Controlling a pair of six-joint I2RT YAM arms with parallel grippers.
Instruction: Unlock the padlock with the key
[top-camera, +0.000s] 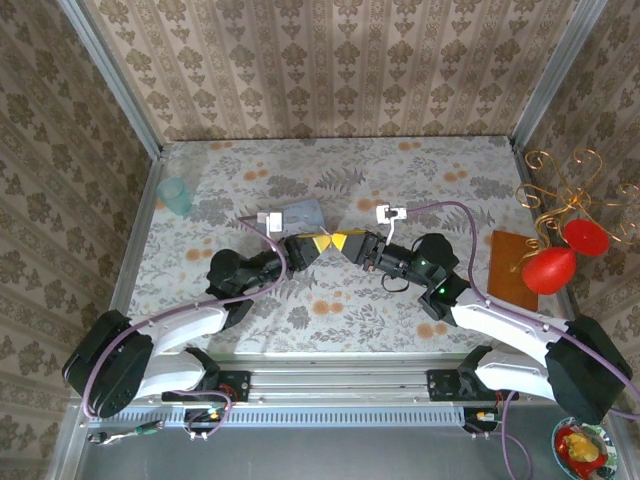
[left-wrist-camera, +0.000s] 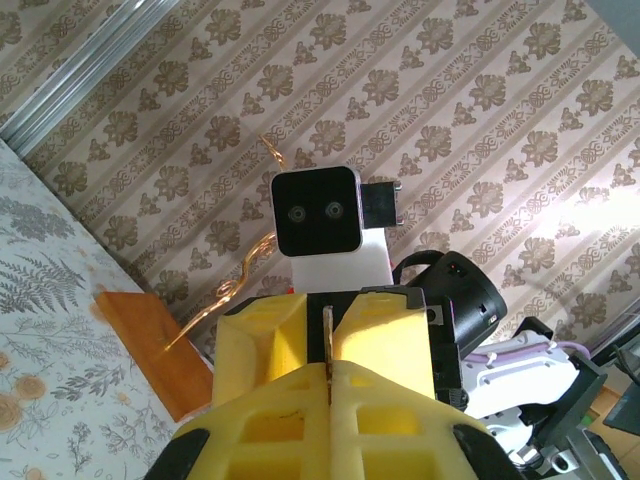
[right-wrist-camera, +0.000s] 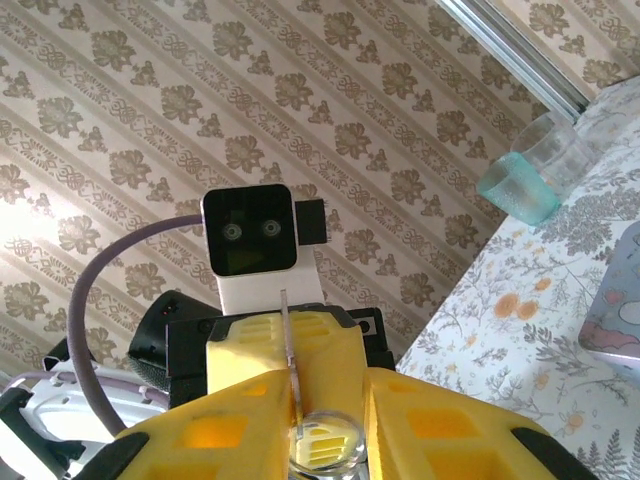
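**Top view**
- grippers: left gripper (top-camera: 326, 243) and right gripper (top-camera: 347, 243) meet tip to tip above the middle of the table (top-camera: 420, 180), yellow fingers nose to nose.
- padlock: too small to tell apart from the fingertips at that meeting point.
- containers: teal cup (top-camera: 176, 196) upright near the far-left corner. The printed case (top-camera: 300, 212) lies just behind the left gripper. What either holds cannot be told.
- edges and room: wooden board (top-camera: 512, 268) at the right edge, beside red round pieces (top-camera: 548, 270) on a gold wire stand (top-camera: 560, 165). Bare floral surface across the far side, with frame posts (top-camera: 110, 75) at the far corners.

**Left wrist**
- left claw: clenched, pads together on a thin metal strip (left-wrist-camera: 327, 340) that stands edge-on out of the seam. Key or shackle, I cannot tell.
- right fingers: one either side of that strip, just beyond.

**Right wrist**
- right claw: jaws a little apart, with a round silvery piece (right-wrist-camera: 325, 447) between the pads, its rim at both. Whether it is pinched, I cannot tell.
- padlock: whether that round piece belongs to it, I cannot tell.
- strip: runs from the round piece up to the left gripper's closed tips.
- cups: a clear one above, a teal one below, near the wall edge.
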